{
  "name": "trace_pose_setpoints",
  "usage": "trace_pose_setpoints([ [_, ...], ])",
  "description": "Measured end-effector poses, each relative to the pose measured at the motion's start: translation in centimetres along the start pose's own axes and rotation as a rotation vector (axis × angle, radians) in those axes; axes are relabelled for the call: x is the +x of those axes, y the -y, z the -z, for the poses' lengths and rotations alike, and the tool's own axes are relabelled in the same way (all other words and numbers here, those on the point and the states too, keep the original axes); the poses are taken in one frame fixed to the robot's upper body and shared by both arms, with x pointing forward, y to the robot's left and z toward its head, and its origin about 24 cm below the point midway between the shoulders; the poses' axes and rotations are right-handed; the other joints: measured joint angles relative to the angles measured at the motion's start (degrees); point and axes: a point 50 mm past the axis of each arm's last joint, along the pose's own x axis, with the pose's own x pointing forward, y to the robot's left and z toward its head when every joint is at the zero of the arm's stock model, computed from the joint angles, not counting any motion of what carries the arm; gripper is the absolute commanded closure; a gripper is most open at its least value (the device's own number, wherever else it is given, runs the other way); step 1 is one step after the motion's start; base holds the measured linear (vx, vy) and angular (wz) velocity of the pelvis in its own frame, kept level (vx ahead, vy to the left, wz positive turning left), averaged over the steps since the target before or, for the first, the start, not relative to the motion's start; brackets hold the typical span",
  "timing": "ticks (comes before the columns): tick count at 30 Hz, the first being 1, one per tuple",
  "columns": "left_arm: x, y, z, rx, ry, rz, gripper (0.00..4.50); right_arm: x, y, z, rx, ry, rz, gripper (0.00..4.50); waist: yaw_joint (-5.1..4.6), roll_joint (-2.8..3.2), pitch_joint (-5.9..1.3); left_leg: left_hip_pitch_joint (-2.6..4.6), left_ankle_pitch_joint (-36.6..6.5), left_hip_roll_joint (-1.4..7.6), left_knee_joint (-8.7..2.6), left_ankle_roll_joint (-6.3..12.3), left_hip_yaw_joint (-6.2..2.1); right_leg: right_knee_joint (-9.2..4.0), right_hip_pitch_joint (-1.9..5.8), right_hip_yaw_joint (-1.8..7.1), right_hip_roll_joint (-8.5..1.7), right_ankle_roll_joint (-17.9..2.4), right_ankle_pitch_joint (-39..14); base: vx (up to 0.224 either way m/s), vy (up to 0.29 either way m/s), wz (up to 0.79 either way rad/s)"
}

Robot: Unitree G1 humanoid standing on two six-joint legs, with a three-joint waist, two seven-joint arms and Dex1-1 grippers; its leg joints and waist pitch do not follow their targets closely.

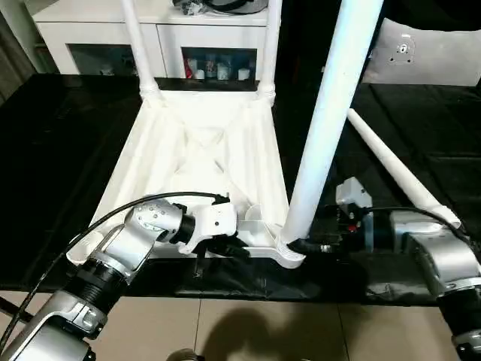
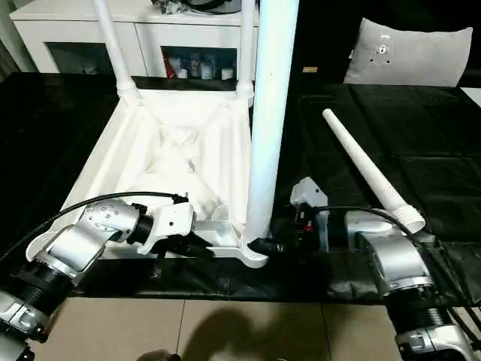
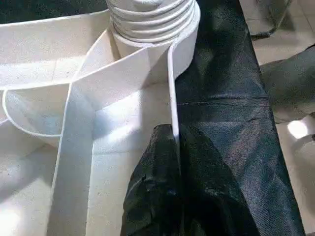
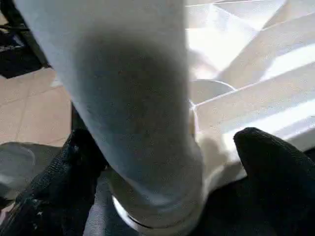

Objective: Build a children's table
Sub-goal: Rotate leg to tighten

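Left eye view, table: the children's table (image 1: 203, 150) is lying upside down on the black cloth (image 1: 60, 150), ribbed underside facing up. Two legs are standing in the far sockets at 11 and 12 o'clock; a third leg (image 1: 331, 113) is rising from the near corner socket (image 1: 289, 252) at 5 o'clock.
Left eye view, loose leg: the fourth leg (image 1: 398, 169) is lying on the cloth at 3 o'clock, apart from the top.
Left eye view, background: a white cabinet (image 1: 113, 30) is standing behind at 12 o'clock.
Right eye view, left gripper: the left gripper (image 2: 197, 248) is sitting at the near rim at 7 o'clock.
Right eye view, right gripper: the right gripper (image 2: 272, 242) is reaching in from 4 o'clock toward the base of the third leg.
Left wrist view, left hand: the black fingers (image 3: 157, 191) are pinching nearly shut on the thin near rim (image 3: 173, 98) of the top, steadying it.
Right wrist view, right hand: the fingers (image 4: 275, 167) are standing wide apart on either side of the leg base (image 4: 147, 147), not clamping it.
Handling, judged: the hollow plastic is probably light and stiff but smooth, so it may slip or slide on the cloth.
Hold, judged: grasping a leg low, near its threaded collar, is likely giving best turning control, while the rim pinch is keeping the top from spinning.
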Motion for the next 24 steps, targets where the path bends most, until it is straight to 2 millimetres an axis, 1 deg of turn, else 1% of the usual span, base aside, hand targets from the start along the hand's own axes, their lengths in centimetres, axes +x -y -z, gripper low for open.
trace_pose_setpoints([
  [1,0.0,0.0,-0.01,0.002,0.0,0.0,4.5,0.12,-0.11,-0.01,-0.002,-0.002,-0.014,0.19,0.01,0.0,0.0,0.0,0.0,0.0,0.0,0.0,0.0,0.0,0.0,-0.01,0.0,0.0,0.0,0.0,0.0,0.0],
  [2,0.0,0.0,-0.02,0.002,0.001,0.0,4.5,0.18,-0.18,0.01,-0.001,-0.004,-0.024,0.19,0.02,0.0,0.0,-0.01,0.0,0.0,0.0,0.0,0.01,0.0,0.0,-0.01,0.0,0.0,0.0,0.0,0.0,0.0],
  [4,0.01,0.0,-0.02,0.003,0.001,0.0,4.5,0.2,-0.25,0.04,-0.001,-0.005,-0.036,0.4,0.03,0.0,0.0,-0.01,0.0,0.0,0.0,0.0,0.01,0.0,0.0,-0.01,-0.01,0.0,0.0,0.0,0.0,0.0],
  [5,0.01,0.0,-0.02,0.003,0.001,0.0,4.5,0.2,-0.28,0.04,0.0,-0.005,-0.041,0.56,0.03,0.0,0.0,-0.01,0.0,0.0,0.0,0.0,0.01,0.0,0.0,-0.02,-0.01,0.0,0.0,0.0,0.0,0.0],
  [6,0.01,0.0,-0.02,0.003,0.001,0.0,4.5,0.21,-0.31,0.05,0.001,-0.006,-0.045,0.56,0.03,0.0,0.0,-0.01,0.0,0.0,0.01,0.0,0.01,0.0,0.0,-0.02,-0.01,0.0,0.0,0.0,0.0,0.0],
  [8,0.0,0.0,-0.02,0.003,0.001,0.0,4.5,0.32,-0.45,0.01,0.003,-0.009,-0.055,0.75,0.03,0.0,0.0,-0.01,0.0,0.0,0.01,0.0,0.01,0.0,0.0,-0.02,-0.01,0.0,0.0,0.0,0.0,0.0],
  [9,0.01,0.0,-0.03,0.003,0.001,0.0,4.5,0.36,-0.47,0.02,0.004,-0.01,-0.057,0.75,0.04,0.0,0.0,-0.01,0.0,0.0,0.01,0.01,0.01,0.0,0.0,-0.02,-0.01,0.0,0.0,0.0,0.0,0.0],
  [11,0.01,0.0,-0.03,0.003,0.002,0.0,4.5,0.38,-0.49,0.05,0.01,-0.013,-0.058,1.04,0.05,0.0,0.0,-0.01,0.0,0.0,0.01,0.01,0.01,0.0,0.0,-0.02,-0.01,0.0,0.0,0.0,0.0,0.0],
  [12,0.01,0.0,-0.03,0.003,0.002,0.0,4.5,0.38,-0.48,0.07,0.012,-0.013,-0.057,1.04,0.05,0.0,0.0,-0.01,0.0,0.0,0.01,0.01,0.01,0.01,0.0,-0.02,-0.01,0.0,0.0,0.0,0.0,0.0],
  [13,0.01,0.01,-0.03,0.003,0.002,0.001,4.5,0.36,-0.47,0.1,0.018,-0.015,-0.055,1.2,0.09,0.0,0.0,-0.01,0.0,0.0,0.01,0.01,0.01,0.01,0.0,-0.02,-0.01,0.0,0.0,0.0,0.0,0.0],
  [14,0.01,0.01,-0.03,0.003,0.002,0.002,4.5,0.36,-0.47,0.11,0.021,-0.016,-0.055,1.2,0.12,-0.01,-0.01,-0.01,0.0,0.0,0.01,0.01,0.01,0.01,0.0,-0.03,-0.01,0.0,0.0,0.0,0.0,0.0],
  [15,0.01,0.01,-0.03,0.004,0.002,0.003,4.5,0.35,-0.46,0.12,0.024,-0.016,-0.055,1.42,0.14,-0.01,-0.01,0.0,0.0,0.01,0.01,0.01,0.01,0.02,0.0,-0.03,-0.01,0.0,0.0,0.0,0.0,0.0],
  [18,-0.01,0.04,-0.03,0.003,0.002,0.008,4.5,0.33,-0.44,0.15,0.032,-0.018,-0.051,1.55,0.2,-0.02,-0.01,0.01,0.0,0.01,0.01,0.01,0.02,0.02,0.01,-0.04,-0.01,0.0,0.0,0.0,0.0,0.0],
  [21,-0.01,0.04,-0.03,0.003,0.003,0.009,4.5,0.35,-0.47,0.17,0.045,-0.019,-0.053,1.84,0.32,-0.03,-0.02,0.04,0.0,0.01,0.03,0.01,0.02,0.04,0.04,-0.04,-0.01,0.0,0.0,0.0,0.0,0.0],
  [24,0.14,0.0,-0.08,-0.029,0.014,0.007,4.5,0.39,-0.5,0.33,0.079,-0.003,-0.045,1.95,0.38,-0.04,-0.02,0.07,0.0,0.02,0.08,0.01,0.02,0.09,0.06,-0.03,-0.01,0.0,0.0,0.0,0.0,0.0],
])
